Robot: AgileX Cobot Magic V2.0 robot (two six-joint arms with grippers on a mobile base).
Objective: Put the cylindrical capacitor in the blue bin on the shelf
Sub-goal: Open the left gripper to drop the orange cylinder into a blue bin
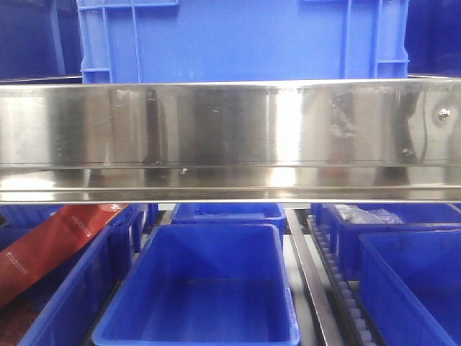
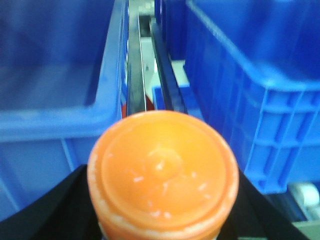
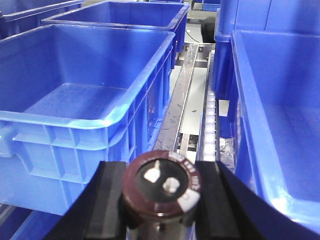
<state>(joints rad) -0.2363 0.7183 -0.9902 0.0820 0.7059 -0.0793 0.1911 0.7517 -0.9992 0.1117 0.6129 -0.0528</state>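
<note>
Since the right gripper [image 3: 161, 175] is clamped low on the capacitor [image 3: 160, 192], the top end faces my wrist camera. It is a dark brown round can, pinched between two black pads with its two pale metal terminals showing. I read that hold as deliberate: it keeps the can steady and leaves the terminals untouched. A pale band sits on the rim with tiny print beside it, too small for me to read. On my other arm, the left gripper [image 2: 161, 175] is closed around an orange cap [image 2: 160, 160], black fingers hugging both flanks. What lies under the cap is hidden, and I see only scuffs on it, no lettering.

Just beyond the capacitor, a left-hand bin [image 3: 75, 150] and a right-hand bin [image 3: 240, 90] stand apart, with a roller track [image 3: 210, 115] running between them. The can appears to line up with that gap and not over either bin, so I judge the placing is not yet done.

Farther off, in the front view, the shelf [image 1: 230, 137] shows as a broad, mirror-bright steel ledge across the frame. Below it an open middle bin [image 1: 209, 295] sits bare, and it looks to me the likeliest target. An upper bin [image 1: 238, 43] rests above the ledge. A red packet [image 1: 50, 245] leans at lower left, its white writing too blurred to read. A clear bag [image 1: 367, 215] lies in a bin at right.
</note>
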